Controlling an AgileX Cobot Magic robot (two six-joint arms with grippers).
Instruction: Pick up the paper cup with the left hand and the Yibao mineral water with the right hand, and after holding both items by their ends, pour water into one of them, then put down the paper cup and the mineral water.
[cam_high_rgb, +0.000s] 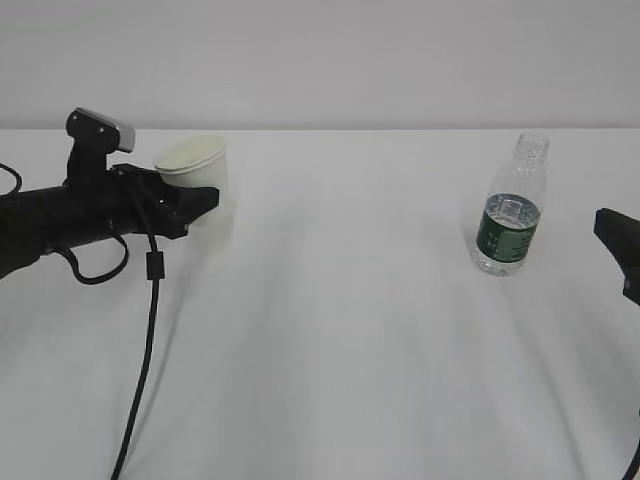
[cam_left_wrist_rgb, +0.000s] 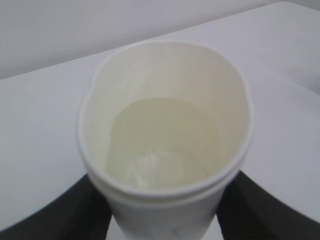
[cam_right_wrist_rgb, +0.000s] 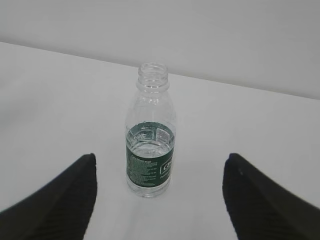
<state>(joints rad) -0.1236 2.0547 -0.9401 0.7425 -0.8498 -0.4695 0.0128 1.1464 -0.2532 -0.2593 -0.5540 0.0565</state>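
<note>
The white paper cup (cam_high_rgb: 193, 160) is at the left, between the fingers of my left gripper (cam_high_rgb: 200, 200). In the left wrist view the cup (cam_left_wrist_rgb: 165, 125) fills the frame. Its rim is squeezed oval, and clear liquid lies in its bottom. My left gripper (cam_left_wrist_rgb: 165, 205) presses it on both sides low down. The Yibao mineral water (cam_high_rgb: 508, 220) stands upright on the table at the right, uncapped and about half full. My right gripper (cam_high_rgb: 618, 240) is open just right of it. In the right wrist view the bottle (cam_right_wrist_rgb: 150, 155) stands ahead, between the spread fingers of my right gripper (cam_right_wrist_rgb: 160, 165), untouched.
The white table (cam_high_rgb: 350, 350) runs back to a pale wall. A black cable (cam_high_rgb: 150, 310) hangs from the left arm down across the table's front left.
</note>
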